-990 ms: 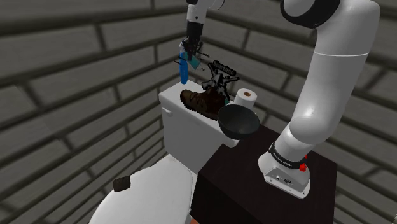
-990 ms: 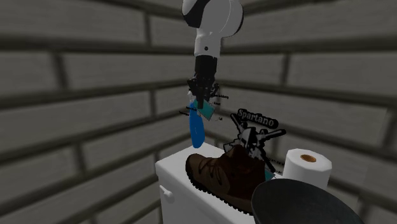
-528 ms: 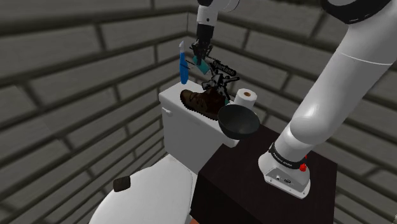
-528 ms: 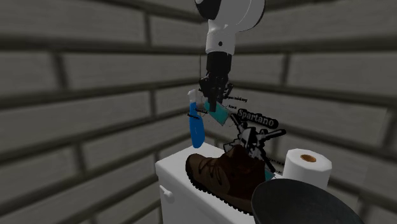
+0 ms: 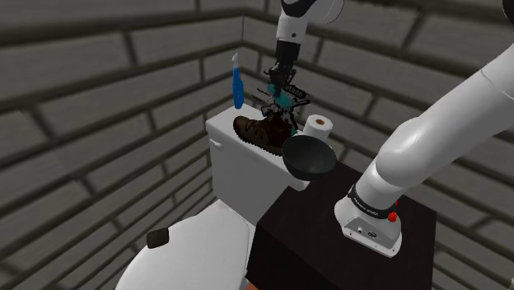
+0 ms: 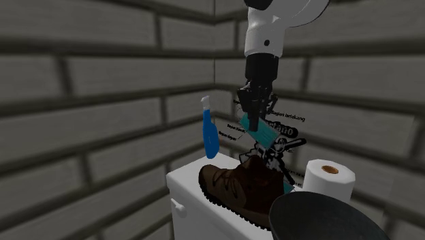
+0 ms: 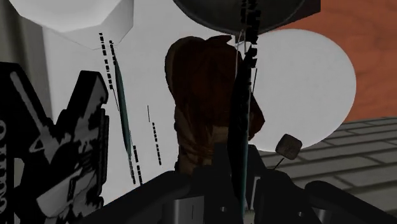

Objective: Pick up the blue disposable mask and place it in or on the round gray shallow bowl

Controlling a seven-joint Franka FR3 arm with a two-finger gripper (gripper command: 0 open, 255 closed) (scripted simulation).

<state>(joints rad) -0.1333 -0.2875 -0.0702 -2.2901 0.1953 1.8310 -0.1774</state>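
Half the job looks done to us: the gripper (image 6: 253, 121) has its jaws clamped on the teal-blue mask (image 6: 264, 138), which hangs in the shoulder view's upper middle, above the brown shoe (image 5: 262, 132) on the toilet tank (image 5: 231, 156). Carrying it to the dark gray bowl (image 5: 309, 156), lower right of the shoe, remains. We cannot make out the mask's full shape, and the second exterior view's bottom edge cuts off the bowl.
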